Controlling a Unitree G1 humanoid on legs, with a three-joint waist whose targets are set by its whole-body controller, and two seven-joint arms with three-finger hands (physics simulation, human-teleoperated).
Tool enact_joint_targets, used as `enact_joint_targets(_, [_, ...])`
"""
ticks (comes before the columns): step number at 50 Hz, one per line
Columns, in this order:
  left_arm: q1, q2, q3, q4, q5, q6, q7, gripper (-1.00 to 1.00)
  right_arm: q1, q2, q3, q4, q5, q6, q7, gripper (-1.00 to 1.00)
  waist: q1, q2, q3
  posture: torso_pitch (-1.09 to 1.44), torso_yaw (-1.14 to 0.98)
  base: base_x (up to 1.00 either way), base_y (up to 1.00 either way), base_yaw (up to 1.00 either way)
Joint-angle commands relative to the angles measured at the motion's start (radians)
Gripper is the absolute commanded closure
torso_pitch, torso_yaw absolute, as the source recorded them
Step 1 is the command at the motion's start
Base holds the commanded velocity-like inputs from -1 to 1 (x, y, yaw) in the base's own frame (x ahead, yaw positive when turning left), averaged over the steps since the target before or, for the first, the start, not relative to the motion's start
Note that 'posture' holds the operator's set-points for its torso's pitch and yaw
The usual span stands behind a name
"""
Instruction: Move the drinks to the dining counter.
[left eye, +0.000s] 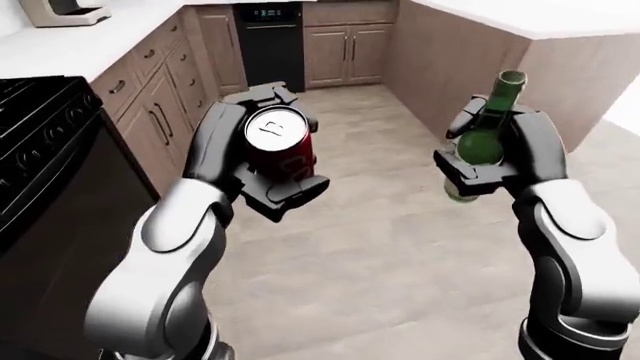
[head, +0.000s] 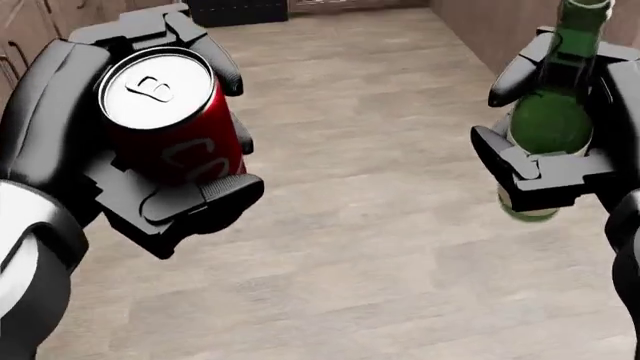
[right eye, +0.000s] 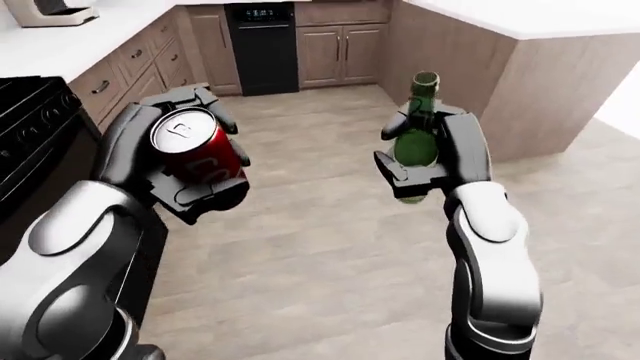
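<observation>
Our left hand's black fingers are clamped round the red aluminium soda can, held upright; our right hand's fingers grip the green glass bottle, neck up. The white-topped dining surface lies up and right in the left-eye view — nearer the bottle hand, we judge — so both drinks travel upright across the wooden floor

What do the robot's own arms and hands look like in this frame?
Both arms have smooth, rounded white-grey shells along the forearms, with darker joints near the bottom of the eye views. The left hand and right hand are matt black, blocky, with thick segmented fingers and rounded tips. No cables, markings or sleeves show.
</observation>
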Motion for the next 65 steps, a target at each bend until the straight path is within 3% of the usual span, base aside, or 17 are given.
enact_joint_targets(1, [-0.012, 0.004, 0.008, -0.006, 0.005, -0.009, 0.005, 1.0, -0.018, -0.002, -0.003, -0.022, -0.004, -0.046, -0.002, 1.0, 0.011, 0.032, -0.023, 0.0, 0.0, 1.0, 0.0, 0.0])
enact_joint_targets(11, [-0.013, 0.001, 0.007, -0.013, 0.008, -0.002, 0.006, 1.0, -0.016, 0.004, -0.015, -0.039, 0.002, -0.035, -0.007, 1.0, 0.063, -0.017, -0.047, 0.0, 0.0, 1.0, 0.0, 0.0])
enact_joint_targets(14, [-0.013, -0.001, 0.006, -0.018, 0.007, 0.004, 0.008, 1.0, -0.01, 0.005, -0.017, -0.049, 0.005, -0.031, -0.009, 1.0, 0.041, -0.11, -0.032, 0.0, 0.0, 1.0, 0.0, 0.0])
enact_joint_targets(16, [-0.019, -0.001, 0.005, -0.016, 0.008, 0.006, 0.009, 1.0, -0.002, 0.005, -0.024, -0.066, 0.011, -0.023, -0.009, 1.0, 0.054, -0.098, 0.008, 0.0, 0.0, 1.0, 0.0, 0.0])
enact_joint_targets(19, [-0.015, -0.003, 0.001, -0.011, 0.009, -0.002, 0.01, 1.0, 0.024, 0.012, -0.03, -0.075, 0.017, -0.043, -0.009, 1.0, 0.036, -0.123, -0.029, 0.0, 0.0, 1.0, 0.0, 0.0])
enact_joint_targets(25, [-0.023, -0.008, -0.003, -0.017, 0.012, 0.011, 0.014, 1.0, 0.035, 0.008, -0.045, -0.093, 0.034, -0.039, -0.017, 1.0, 0.019, -0.095, -0.042, 0.0, 0.0, 1.0, 0.0, 0.0])
enact_joint_targets(28, [-0.014, -0.004, 0.0, -0.006, 0.013, -0.007, 0.009, 1.0, 0.037, 0.009, -0.043, -0.104, 0.039, -0.033, -0.02, 1.0, 0.05, 0.012, -0.052, 0.0, 0.0, 1.0, 0.0, 0.0])
enact_joint_targets(30, [-0.023, -0.003, 0.006, -0.015, 0.011, 0.011, 0.009, 1.0, 0.04, 0.009, -0.04, -0.102, 0.038, -0.038, -0.021, 1.0, 0.055, -0.007, 0.001, 0.0, 0.0, 1.0, 0.0, 0.0])
enact_joint_targets(39, [-0.011, -0.005, 0.003, -0.016, 0.01, 0.0, 0.008, 1.0, 0.045, 0.013, -0.03, -0.114, 0.031, -0.035, -0.015, 1.0, 0.079, -0.011, -0.049, 0.0, 0.0, 1.0, 0.0, 0.0])
enact_joint_targets(42, [-0.009, -0.005, 0.004, -0.023, 0.01, 0.005, 0.009, 1.0, 0.043, 0.015, -0.027, -0.119, 0.029, -0.032, -0.015, 1.0, 0.062, -0.116, -0.055, 0.0, 0.0, 1.0, 0.0, 0.0])
enact_joint_targets(43, [-0.006, -0.005, 0.004, -0.019, 0.01, -0.001, 0.009, 1.0, 0.043, 0.016, -0.027, -0.124, 0.029, -0.028, -0.015, 1.0, 0.061, -0.074, -0.003, 0.0, 0.0, 1.0, 0.0, 0.0])
enact_joint_targets(44, [-0.007, -0.005, 0.005, -0.021, 0.009, 0.0, 0.009, 1.0, 0.045, 0.017, -0.025, -0.123, 0.027, -0.032, -0.013, 1.0, 0.051, -0.099, 0.01, 0.0, 0.0, 1.0, 0.0, 0.0])
enact_joint_targets(52, [-0.007, -0.004, 0.01, -0.023, 0.005, 0.002, 0.011, 1.0, 0.051, 0.023, -0.018, -0.125, 0.02, -0.037, -0.009, 1.0, 0.021, -0.108, -0.043, 0.0, 0.0, 1.0, 0.0, 0.0])
enact_joint_targets(54, [-0.007, -0.005, 0.008, -0.023, 0.005, 0.001, 0.013, 1.0, 0.05, 0.024, -0.019, -0.127, 0.02, -0.035, -0.008, 1.0, 0.036, -0.045, -0.042, 0.0, 0.0, 1.0, 0.0, 0.0])
enact_joint_targets(55, [-0.007, -0.004, 0.008, -0.02, 0.005, -0.002, 0.013, 1.0, 0.052, 0.025, -0.019, -0.124, 0.019, -0.041, -0.007, 1.0, 0.054, 0.037, -0.051, 0.0, 0.0, 1.0, 0.0, 0.0])
enact_joint_targets(56, [-0.007, -0.004, 0.008, -0.019, 0.005, -0.003, 0.012, 1.0, 0.052, 0.025, -0.019, -0.124, 0.019, -0.041, -0.006, 1.0, 0.036, -0.037, -0.022, 0.0, 0.0, 1.0, 0.0, 0.0])
enact_joint_targets(65, [-0.014, -0.001, 0.01, -0.028, 0.0, 0.012, 0.015, 1.0, 0.056, 0.03, -0.013, -0.125, 0.012, -0.043, -0.005, 1.0, 0.092, -0.007, -0.041, 0.0, 0.0, 1.0, 0.0, 0.0])
